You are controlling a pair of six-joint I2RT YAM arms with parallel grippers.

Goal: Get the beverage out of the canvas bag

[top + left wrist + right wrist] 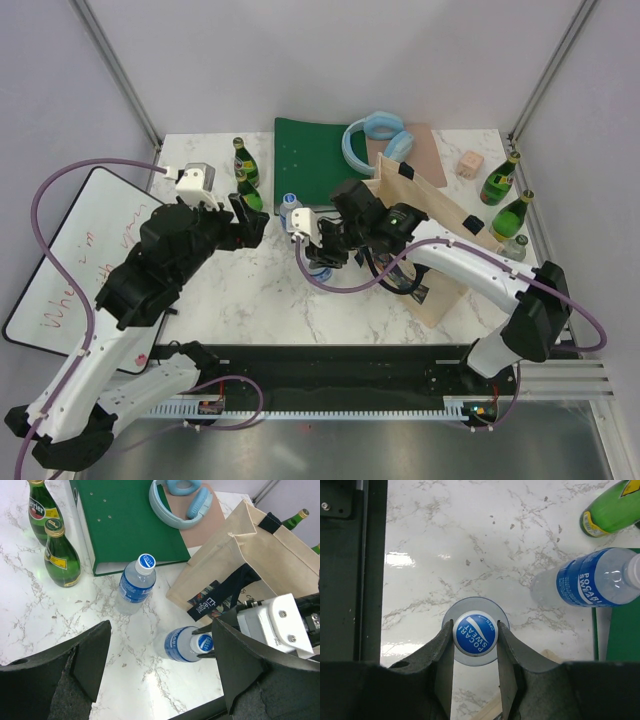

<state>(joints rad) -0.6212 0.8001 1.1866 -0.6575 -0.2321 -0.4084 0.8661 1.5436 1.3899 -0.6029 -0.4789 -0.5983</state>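
The right arm (470,265) hides much of the canvas bag (447,207). The right wrist view cuts off a green bottle (615,510) at one o'clock.

A white marble table (240,290) carries a flat green binder (310,150) at the back. Light blue headphones (375,140) rest partly on the binder and partly on a pinkish-brown pad (428,150) beside it. Two green glass bottles (243,162) stand upright just left of the binder. Another pair of green bottles (499,178) stands near the right edge, with a small beige cube (468,165) close by. A whiteboard (80,250) with red writing lies at the table's left side.
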